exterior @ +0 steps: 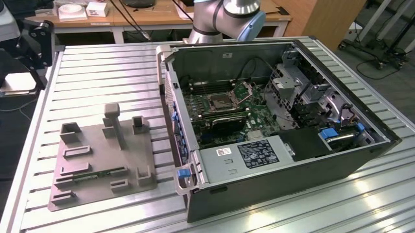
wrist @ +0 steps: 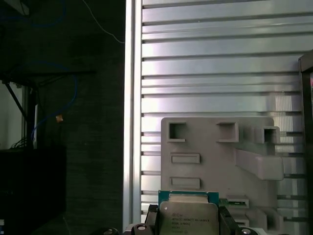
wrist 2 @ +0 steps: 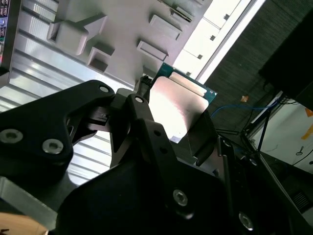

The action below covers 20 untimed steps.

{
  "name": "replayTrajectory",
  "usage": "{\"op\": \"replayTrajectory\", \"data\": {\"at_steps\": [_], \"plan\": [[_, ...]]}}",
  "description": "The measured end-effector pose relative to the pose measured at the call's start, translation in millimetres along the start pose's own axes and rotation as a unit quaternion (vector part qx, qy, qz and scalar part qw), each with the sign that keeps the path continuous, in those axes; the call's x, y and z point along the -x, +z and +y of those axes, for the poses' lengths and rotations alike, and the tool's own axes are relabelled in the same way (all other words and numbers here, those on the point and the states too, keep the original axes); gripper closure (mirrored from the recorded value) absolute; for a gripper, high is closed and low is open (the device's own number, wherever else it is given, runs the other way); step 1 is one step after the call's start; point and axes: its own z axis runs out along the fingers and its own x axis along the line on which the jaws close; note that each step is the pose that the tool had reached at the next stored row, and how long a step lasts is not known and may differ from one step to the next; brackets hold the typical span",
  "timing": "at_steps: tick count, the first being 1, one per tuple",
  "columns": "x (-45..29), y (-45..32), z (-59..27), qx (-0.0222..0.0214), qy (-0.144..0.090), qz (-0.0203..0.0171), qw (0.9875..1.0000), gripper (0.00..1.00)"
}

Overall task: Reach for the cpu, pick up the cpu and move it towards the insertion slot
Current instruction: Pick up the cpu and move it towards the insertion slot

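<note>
The cpu (wrist: 188, 218) is a flat square chip with a silver-grey top and a green rim. It sits between the two black fingers of my gripper (wrist: 188, 221), which is shut on it. In the second wrist view the cpu (wrist 2: 178, 105) shows its shiny top, with the gripper (wrist 2: 175, 116) clamped on opposite edges. It hangs in the air well above the grey fixture plate (wrist: 215, 147). The insertion slot (exterior: 224, 101) is a silvery square socket with its hinged plate raised, on the green board inside the open computer case (exterior: 272, 160).
The grey fixture plate (exterior: 104, 150) with raised blocks lies on the ribbed metal table (exterior: 97, 73), at the exterior view's left of the case. A thin green memory stick (exterior: 97, 174) rests on it. The arm's base (exterior: 227, 19) stands behind the case. Drive cages and cables crowd the case's right side.
</note>
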Motion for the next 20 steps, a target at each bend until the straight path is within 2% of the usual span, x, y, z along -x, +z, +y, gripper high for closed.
{"op": "replayTrajectory", "data": {"at_steps": [7, 20], "plan": [[-0.6, -7.5, 0.2, 0.0000, 0.000, -0.0008, 1.0000, 0.45], [0.4, -7.8, 0.3, 0.0000, 0.000, -0.0009, 1.0000, 0.45]]}}
